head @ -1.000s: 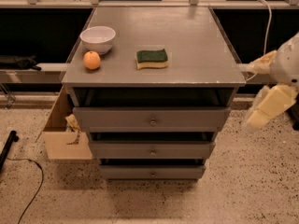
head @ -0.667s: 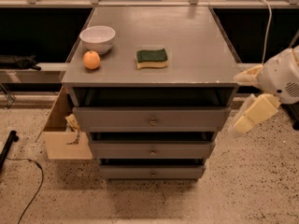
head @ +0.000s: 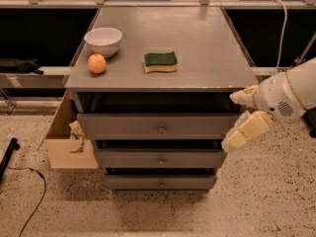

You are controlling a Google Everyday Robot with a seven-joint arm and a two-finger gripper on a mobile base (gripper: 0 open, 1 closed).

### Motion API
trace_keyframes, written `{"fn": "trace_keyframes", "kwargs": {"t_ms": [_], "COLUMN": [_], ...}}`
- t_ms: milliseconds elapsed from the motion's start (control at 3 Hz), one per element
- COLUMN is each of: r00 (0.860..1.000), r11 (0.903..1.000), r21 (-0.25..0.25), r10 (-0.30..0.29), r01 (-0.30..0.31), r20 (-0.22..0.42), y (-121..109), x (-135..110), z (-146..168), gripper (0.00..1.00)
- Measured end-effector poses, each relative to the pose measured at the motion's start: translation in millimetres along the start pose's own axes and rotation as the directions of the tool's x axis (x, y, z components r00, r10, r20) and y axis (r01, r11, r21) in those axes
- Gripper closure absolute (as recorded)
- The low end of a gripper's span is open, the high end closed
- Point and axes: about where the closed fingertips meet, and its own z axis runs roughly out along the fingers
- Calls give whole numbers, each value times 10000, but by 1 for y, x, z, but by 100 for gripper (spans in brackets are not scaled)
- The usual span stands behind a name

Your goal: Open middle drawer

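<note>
A grey cabinet has three stacked drawers. The middle drawer [head: 128, 159] is the front of in-between width, with a small round metal knob [head: 161, 160] at its centre. It sits between the wider top drawer [head: 123, 124] and the narrowest bottom drawer [head: 133, 182]. My gripper [head: 240, 116] is at the cabinet's right side, level with the top drawer's front, above and to the right of the middle drawer's knob. Its two cream fingers [head: 249, 130] are spread apart and hold nothing.
On the cabinet top [head: 207, 48] stand a white bowl [head: 103, 40], an orange [head: 97, 63] and a green-and-yellow sponge [head: 160, 61]. An open cardboard box [head: 64, 142] stands on the floor by the cabinet's left side. A black cable [head: 29, 186] lies on the speckled floor.
My gripper has moved left and slightly down, from beyond the cabinet's right side to close against its right front corner. The drawers have not moved.
</note>
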Motion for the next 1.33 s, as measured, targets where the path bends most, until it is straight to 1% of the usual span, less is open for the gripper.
{"fn": "trace_keyframes", "kwargs": {"t_ms": [333,667,1000,1333], "r00": [9954,9741,9438,9266], "r11": [9951,9778,9453,9252], "r21": [860,1435,1918,2032], "r10": [409,1241,2120,2616], "r01": [-484,-1524,-2639,-3204], "r20": [863,1889,2536,2701], "y": [3,25,6,-27], "x": [4,29,49,45], "z": [3,24,45,65], "gripper": [0,0,0,0]}}
